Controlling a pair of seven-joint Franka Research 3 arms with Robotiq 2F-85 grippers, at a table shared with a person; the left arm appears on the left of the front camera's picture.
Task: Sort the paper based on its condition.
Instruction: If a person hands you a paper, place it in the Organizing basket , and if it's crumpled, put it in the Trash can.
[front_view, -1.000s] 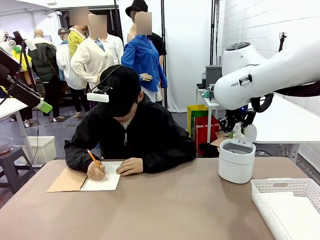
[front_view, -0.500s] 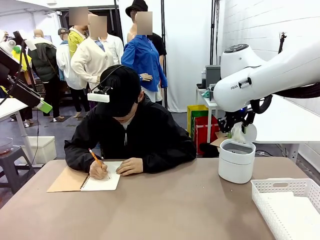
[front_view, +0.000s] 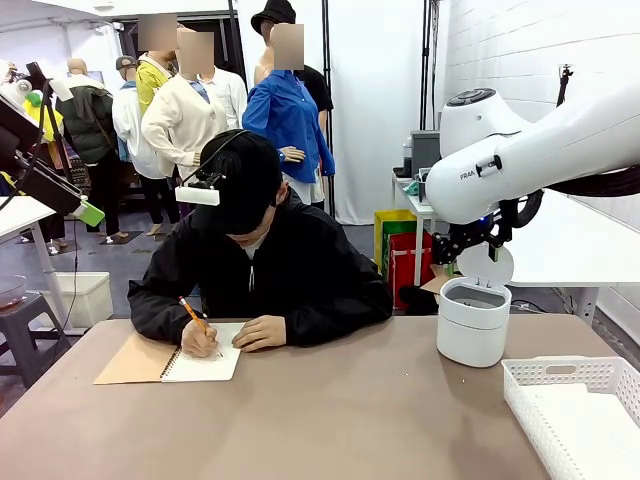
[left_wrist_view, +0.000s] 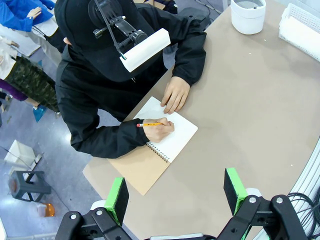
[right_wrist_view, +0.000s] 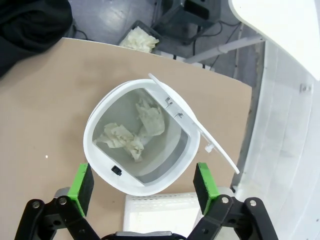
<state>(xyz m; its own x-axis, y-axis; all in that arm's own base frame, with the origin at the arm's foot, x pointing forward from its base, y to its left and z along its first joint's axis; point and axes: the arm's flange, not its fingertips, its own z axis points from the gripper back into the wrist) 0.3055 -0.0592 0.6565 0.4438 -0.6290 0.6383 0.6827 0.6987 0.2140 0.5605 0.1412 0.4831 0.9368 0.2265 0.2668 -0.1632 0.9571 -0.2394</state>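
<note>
Hovering straight above the white bin (right_wrist_view: 93, 131), the right claw (right_wrist_view: 142, 176) has its green pads spread wide with nothing between them. The crumpled paper (right_wrist_view: 122, 138) lies at the bottom of the bin, in what look like two wrinkled lumps. The drop therefore reads as done, and the step in hand is getting clear. The bin stands by the far edge of the surface (front_view: 350, 420), toward its right end, with its lid (right_wrist_view: 202, 137) tipped open at its far side.

To do this well, I would lift the claw straight up before swinging it anywhere. The raised lid sits near one finger, and a sideways sweep could catch it or nudge the bin. Leaving the pads apart on the way up avoids pinching the rim.

The white basket (front_view: 560, 368) waits at the near right corner. Its floor looks pale, possibly flat sheets, though I cannot be sure from these angles. The left claw (left_wrist_view: 176, 192) hangs high over the near left part of the surface, equally wide and empty. It looks down on the notebook (left_wrist_view: 175, 132), where the person (front_view: 255, 260) writes with a pencil (left_wrist_view: 149, 124).
</note>
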